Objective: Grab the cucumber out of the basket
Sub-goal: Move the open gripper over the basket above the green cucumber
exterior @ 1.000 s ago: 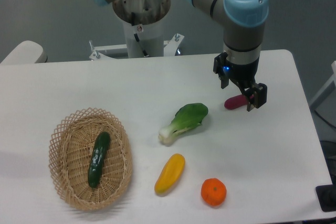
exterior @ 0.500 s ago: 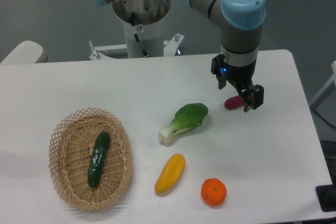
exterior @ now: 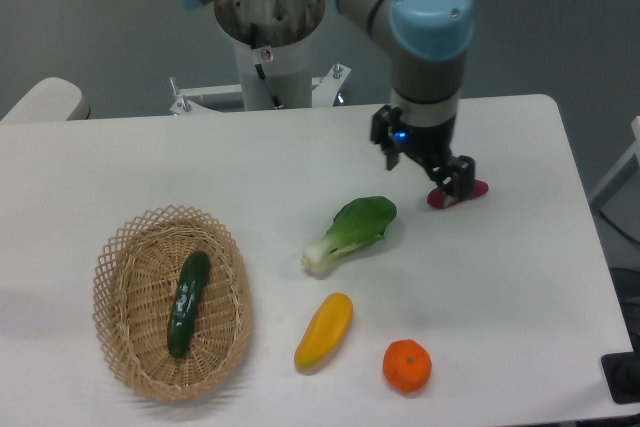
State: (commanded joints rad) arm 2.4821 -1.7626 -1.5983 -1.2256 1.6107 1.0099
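Note:
The dark green, glossy cucumber (exterior: 188,303) lies lengthwise in the oval wicker basket (exterior: 122,347) at the table's front left. My gripper (exterior: 424,175) hangs over the right half of the table, far from the basket, just left of a small magenta vegetable (exterior: 472,190). Its black fingers point down with nothing visibly between them; from this angle the gap between them does not show clearly.
A green-and-white bok choy (exterior: 351,231) lies mid-table. A yellow squash-like vegetable (exterior: 323,330) and an orange fruit (exterior: 406,365) sit near the front edge. The robot's base column (exterior: 268,37) stands behind the table's far edge.
The arm and gripper have shifted left, toward the table's middle, uncovering the right end of the magenta vegetable. The cucumber and basket have not moved.

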